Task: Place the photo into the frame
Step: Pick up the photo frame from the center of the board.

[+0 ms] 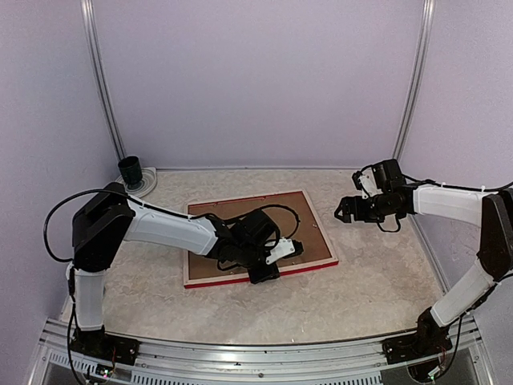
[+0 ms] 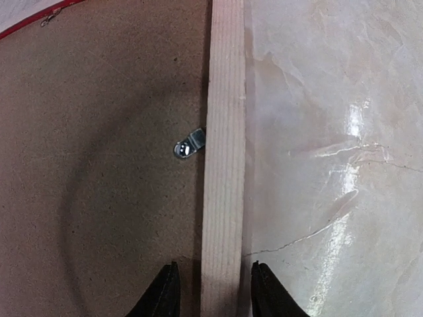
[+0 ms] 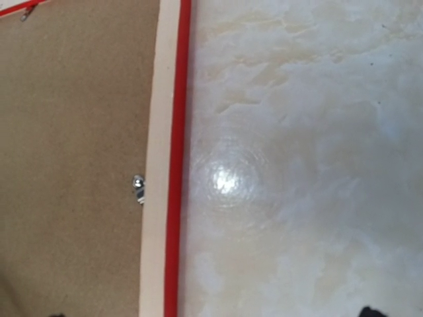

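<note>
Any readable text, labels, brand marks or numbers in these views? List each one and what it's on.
None readable in any view.
The frame lies back up, its pale wood bare.
The brown backing board and the metal turn clip carry no print.
The table and the black cup show no markings.

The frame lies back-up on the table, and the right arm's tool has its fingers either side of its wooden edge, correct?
No, it is the left tool, as the left wrist view shows; the rest holds: frame back-up on the table, fingers either side of its wooden edge.
</note>
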Motion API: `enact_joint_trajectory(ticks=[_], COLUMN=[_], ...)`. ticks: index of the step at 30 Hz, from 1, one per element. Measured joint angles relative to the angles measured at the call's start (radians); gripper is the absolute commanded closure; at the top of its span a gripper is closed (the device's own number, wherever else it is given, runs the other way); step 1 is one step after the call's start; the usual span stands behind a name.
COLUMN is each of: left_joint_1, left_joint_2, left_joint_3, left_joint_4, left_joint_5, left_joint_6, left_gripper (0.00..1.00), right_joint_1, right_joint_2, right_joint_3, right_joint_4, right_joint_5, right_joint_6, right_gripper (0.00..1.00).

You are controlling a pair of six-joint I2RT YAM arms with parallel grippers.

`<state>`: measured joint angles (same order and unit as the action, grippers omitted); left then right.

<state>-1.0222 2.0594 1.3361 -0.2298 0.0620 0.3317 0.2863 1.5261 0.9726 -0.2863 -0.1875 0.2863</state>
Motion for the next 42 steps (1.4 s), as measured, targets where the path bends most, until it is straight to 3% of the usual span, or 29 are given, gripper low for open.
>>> enact_joint_trajectory(ticks=[6, 11, 32, 42], left_joint_1=[0.002, 0.0, -0.02, -0.039], left_joint_2=[0.009, 0.011, -0.017, -0.053], left_joint_3=[0.01, 0.014, 0.015, 0.015], left_joint_4=[0.0, 0.001, -0.068, -0.105], left_joint_5=[0.004, 0.01, -0.023, -0.048], left_joint_6=[0.0, 0.005, 0.017, 0.017], left_gripper=[0.9, 1.0, 1.0, 1.0], right_joint_1=[-0.001, -0.001, -0.03, -0.037], right_joint_2=[0.0, 0.0, 0.125, 0.2], right_joint_3=[-0.005, -0.018, -0.174, -0.236], right_joint_4=[0.002, 0.02, 0.253, 0.416], right_joint_5=[-0.019, -0.047, -0.426, -0.58], right_joint_6=[0.008, 0.021, 0.182, 0.275], right_gripper=[0.04, 0.04, 0.09, 0.17])
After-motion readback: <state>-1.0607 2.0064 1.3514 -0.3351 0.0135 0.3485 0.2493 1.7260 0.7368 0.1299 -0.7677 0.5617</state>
